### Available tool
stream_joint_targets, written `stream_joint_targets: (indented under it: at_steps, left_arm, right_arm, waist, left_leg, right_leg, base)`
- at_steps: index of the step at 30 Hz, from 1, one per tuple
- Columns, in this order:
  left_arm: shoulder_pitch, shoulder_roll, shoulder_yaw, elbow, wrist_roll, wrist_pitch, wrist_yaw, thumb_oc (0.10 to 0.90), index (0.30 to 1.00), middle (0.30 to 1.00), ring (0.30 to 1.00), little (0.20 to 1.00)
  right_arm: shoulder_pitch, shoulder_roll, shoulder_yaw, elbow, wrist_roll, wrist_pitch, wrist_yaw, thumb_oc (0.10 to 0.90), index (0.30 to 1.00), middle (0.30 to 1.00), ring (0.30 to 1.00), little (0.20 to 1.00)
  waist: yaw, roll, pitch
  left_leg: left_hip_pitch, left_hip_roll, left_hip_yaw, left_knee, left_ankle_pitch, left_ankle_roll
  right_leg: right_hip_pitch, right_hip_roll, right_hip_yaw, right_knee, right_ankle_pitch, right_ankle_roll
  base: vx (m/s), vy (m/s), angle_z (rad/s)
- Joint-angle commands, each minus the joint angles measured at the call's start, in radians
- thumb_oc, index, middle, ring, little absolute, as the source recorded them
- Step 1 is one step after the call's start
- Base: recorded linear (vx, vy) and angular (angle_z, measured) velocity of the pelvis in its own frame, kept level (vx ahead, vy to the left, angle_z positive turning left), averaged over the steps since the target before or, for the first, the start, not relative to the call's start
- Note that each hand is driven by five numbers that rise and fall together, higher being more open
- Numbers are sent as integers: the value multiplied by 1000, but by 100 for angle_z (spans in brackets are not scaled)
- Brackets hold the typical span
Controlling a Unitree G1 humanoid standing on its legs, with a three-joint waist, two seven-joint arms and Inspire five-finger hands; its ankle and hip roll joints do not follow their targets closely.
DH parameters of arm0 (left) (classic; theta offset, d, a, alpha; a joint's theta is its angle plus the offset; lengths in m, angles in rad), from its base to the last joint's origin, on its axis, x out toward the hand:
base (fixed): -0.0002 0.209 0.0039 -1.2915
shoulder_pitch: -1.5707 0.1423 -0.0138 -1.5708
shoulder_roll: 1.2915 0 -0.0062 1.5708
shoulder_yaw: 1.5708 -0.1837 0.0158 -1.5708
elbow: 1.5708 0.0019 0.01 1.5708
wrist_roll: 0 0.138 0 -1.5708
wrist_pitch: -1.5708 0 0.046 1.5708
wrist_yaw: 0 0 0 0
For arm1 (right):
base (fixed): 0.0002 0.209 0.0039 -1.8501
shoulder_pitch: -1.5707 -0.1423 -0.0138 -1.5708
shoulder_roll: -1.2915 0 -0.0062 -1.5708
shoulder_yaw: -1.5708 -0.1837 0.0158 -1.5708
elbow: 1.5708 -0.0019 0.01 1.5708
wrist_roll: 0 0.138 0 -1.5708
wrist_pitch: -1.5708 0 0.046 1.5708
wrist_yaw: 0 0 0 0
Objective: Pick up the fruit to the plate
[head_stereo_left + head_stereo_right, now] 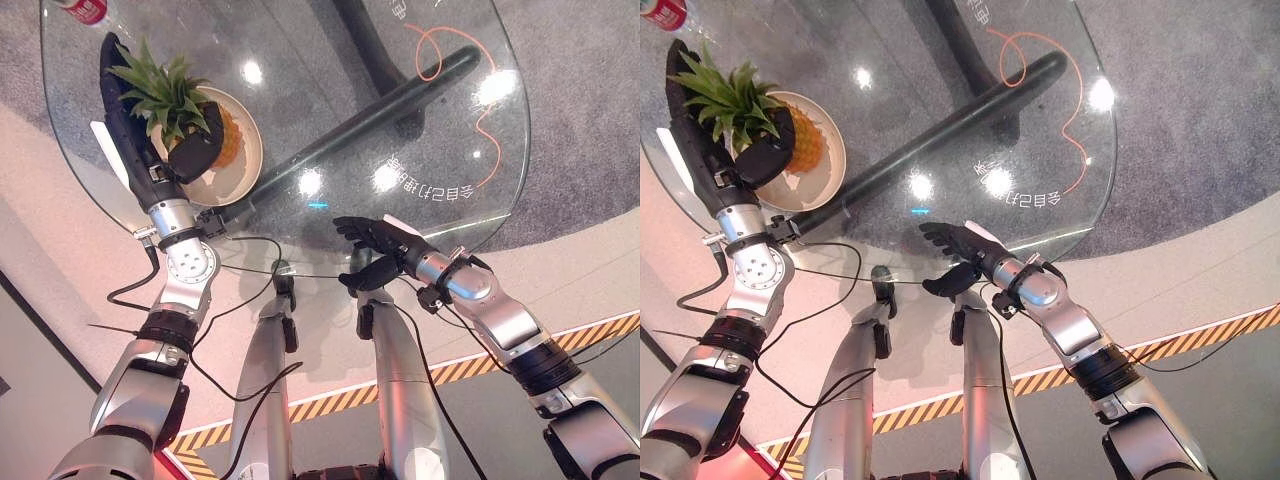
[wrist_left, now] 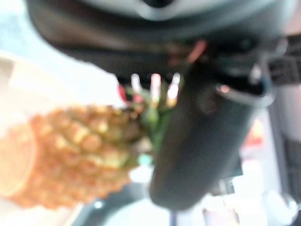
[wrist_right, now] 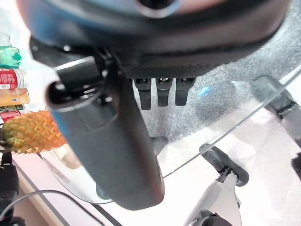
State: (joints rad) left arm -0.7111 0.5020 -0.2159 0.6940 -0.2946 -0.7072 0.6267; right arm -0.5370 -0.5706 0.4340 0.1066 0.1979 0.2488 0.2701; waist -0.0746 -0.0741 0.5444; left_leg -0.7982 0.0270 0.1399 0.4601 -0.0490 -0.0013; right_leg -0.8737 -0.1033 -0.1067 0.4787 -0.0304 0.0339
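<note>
A pineapple (image 1: 228, 135) with a green leafy crown stands on a cream plate (image 1: 247, 168) at the far left of the round glass table (image 1: 500, 150). My left hand (image 1: 128, 125) reaches over the plate: its fingers run along the crown's far side and its thumb (image 2: 197, 141) curls around the leaves. The left wrist view has the scaly orange pineapple (image 2: 75, 150) right beside that thumb. My right hand (image 1: 383, 240) hovers at the table's near edge, apart from the fruit, fingers relaxed and holding nothing. The pineapple (image 3: 33, 132) shows far off in the right wrist view.
A red-labelled bottle (image 1: 82, 8) stands at the table's far left edge, and several bottles (image 3: 11, 80) show past the fruit. The table's dark base bar (image 1: 370, 110) lies under the glass. Yellow-black floor tape (image 1: 600, 330) runs to the right.
</note>
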Motion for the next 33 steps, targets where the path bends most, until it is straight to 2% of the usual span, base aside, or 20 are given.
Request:
stream_joint_targets:
  at_steps: [1,12,19,27,33]
  left_arm:
    - [-22,53,65,-109,-46,-64,-50,800,900,900,900,900]
    - [87,48,100,-114,-206,-31,-190,800,900,900,900,900]
    - [146,31,125,-97,-308,18,-253,800,900,900,900,900]
    - [259,9,169,-103,-376,14,-285,800,900,900,900,900]
    - [323,-12,180,-121,-414,44,-352,800,900,900,900,900]
  right_arm:
    - [43,14,-44,-84,1,-41,33,800,900,900,900,900]
    - [99,11,-70,-79,-20,-77,55,800,900,900,900,900]
    - [123,15,-81,-73,-32,-88,66,800,900,900,900,900]
    - [183,10,-105,-79,-41,-110,82,800,900,900,900,900]
    - [219,12,-122,-84,-44,-133,94,800,900,900,900,900]
  waist:
    - [34,24,-24]
    - [44,25,-24]
    - [52,30,-24]
    - [65,35,-24]
    - [73,39,-24]
  left_leg:
    - [91,-55,15,-83,-11,-10]
    - [156,-35,7,-106,2,-28]
    - [192,-31,-2,-107,7,-40]
    - [260,-26,-11,-110,9,-46]
    - [312,-29,-19,-131,21,-48]
  right_leg:
    - [69,51,-84,5,3,47]
    - [147,46,-97,-22,-21,46]
    - [202,41,-110,-31,-39,44]
    - [285,34,-126,-30,-65,36]
    - [344,32,-133,-51,-65,32]
  base:
    - [-17,-92,0]
    - [-15,-83,2]
    - [-1,-57,-1]
    - [15,-47,-1]
    - [12,-36,1]
